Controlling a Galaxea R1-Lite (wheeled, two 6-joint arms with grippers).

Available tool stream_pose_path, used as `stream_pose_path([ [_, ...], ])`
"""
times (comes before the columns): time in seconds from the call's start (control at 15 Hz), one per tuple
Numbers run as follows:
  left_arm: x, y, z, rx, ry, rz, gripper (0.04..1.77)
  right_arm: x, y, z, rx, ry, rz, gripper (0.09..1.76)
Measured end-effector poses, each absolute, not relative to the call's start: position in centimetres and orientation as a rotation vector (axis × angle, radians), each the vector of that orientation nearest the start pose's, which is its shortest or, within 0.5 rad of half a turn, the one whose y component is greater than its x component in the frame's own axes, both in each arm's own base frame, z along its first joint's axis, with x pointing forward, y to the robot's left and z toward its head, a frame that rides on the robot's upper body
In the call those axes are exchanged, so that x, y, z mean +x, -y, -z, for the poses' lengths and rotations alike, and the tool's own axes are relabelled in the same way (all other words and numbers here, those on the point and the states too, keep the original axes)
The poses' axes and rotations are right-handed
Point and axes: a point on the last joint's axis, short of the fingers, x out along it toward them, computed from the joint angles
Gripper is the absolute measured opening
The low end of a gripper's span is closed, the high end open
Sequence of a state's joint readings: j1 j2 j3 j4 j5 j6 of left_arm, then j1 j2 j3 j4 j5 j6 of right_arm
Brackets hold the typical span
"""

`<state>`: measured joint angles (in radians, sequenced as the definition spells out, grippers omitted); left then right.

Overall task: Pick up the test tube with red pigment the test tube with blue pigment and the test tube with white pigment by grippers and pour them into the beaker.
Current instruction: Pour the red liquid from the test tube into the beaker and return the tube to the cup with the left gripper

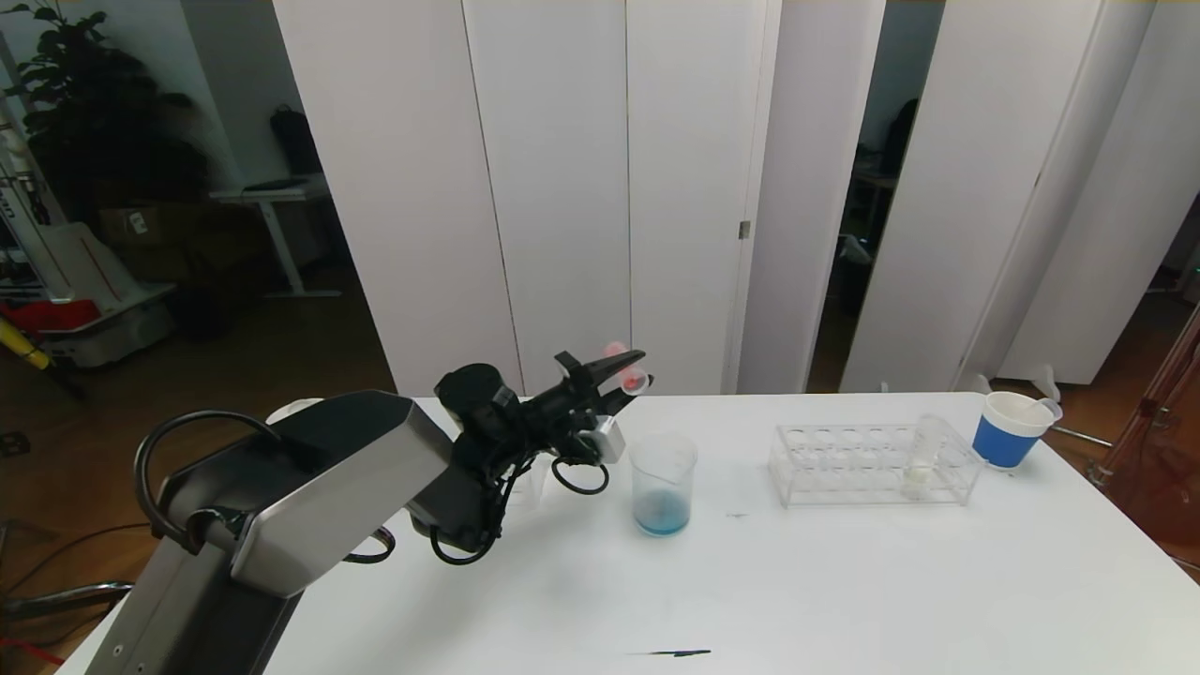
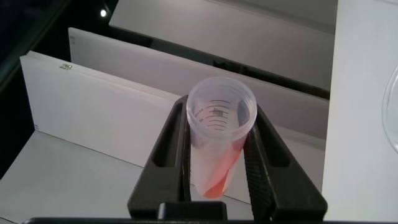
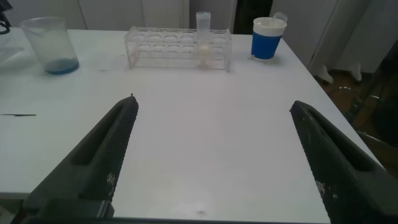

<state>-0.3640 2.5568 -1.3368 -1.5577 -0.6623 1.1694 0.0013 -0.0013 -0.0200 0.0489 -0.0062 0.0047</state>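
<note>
now pouring step for the red tube, left arm working alone.

left gripper [image 1: 626, 367] is holding the test tube with red pigment [image 2: 219, 140], jaws clamped on its sides, raised behind and left of the beaker [image 1: 664, 483]. beaker is standing on the table [image 1: 750, 581], already showing blue liquid at the bottom. test tube with white pigment [image 1: 923, 459] is sitting upright in the clear rack [image 1: 872, 464], near a blue-banded paper cup [image 1: 1011, 428]. right gripper [image 3: 211, 155] is hovering low over the table, jaws wide apart, idle. next move, by my reading: bringing the tube mouth over the beaker rim and tipping.
</note>
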Motion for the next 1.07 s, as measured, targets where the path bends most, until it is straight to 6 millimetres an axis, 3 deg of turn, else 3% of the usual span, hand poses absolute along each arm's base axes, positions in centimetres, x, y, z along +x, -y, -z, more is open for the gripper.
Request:
stream_pose_path([
  [1.07, 43.5, 19.3, -5.9, 1.168, 0.958, 0.669, 0.58, -2.4, 0.0, -7.6, 0.004, -0.028, 0.005, 1.75],
])
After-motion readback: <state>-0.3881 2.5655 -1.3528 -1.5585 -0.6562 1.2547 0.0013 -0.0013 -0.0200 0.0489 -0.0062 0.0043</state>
